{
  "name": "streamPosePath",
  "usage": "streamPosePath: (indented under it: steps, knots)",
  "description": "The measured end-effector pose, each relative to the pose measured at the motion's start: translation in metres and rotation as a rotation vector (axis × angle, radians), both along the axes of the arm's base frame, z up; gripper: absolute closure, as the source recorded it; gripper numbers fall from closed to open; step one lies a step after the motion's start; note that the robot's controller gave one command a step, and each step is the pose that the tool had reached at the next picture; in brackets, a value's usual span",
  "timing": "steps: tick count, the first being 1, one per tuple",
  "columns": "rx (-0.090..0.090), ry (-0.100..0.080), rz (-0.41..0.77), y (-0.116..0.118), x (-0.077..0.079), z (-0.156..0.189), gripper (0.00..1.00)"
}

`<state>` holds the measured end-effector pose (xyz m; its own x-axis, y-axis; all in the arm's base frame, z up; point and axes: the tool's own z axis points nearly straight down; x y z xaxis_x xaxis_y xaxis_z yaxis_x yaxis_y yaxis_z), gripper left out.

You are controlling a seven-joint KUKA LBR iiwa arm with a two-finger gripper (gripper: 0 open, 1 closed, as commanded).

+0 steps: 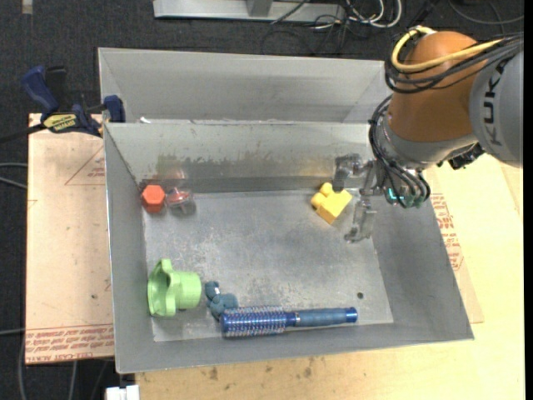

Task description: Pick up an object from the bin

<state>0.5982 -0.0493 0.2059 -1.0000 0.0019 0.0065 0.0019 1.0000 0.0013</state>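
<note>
Apparently the pincer (352, 198) stands released, its two fingers spread apart, low over the floor of the bin (250, 152). A small yellow block (330, 202) of angular shape lies just beside it, on the side away from the arm; whether they touch I cannot tell. It looks like light, stiff plastic, probably smooth, so I judge it may slip. Better to close on two flat opposite faces, near its middle.
</note>
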Motion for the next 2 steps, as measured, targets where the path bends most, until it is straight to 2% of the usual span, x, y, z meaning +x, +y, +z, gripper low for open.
streamPosePath:
  steps: [1, 2]
  knots:
    - [0.003, 0.001, 0.236, 0.050, -0.091, -0.066, 0.00]
    - [0.000, -0.023, 0.404, 0.085, -0.114, -0.128, 0.00]
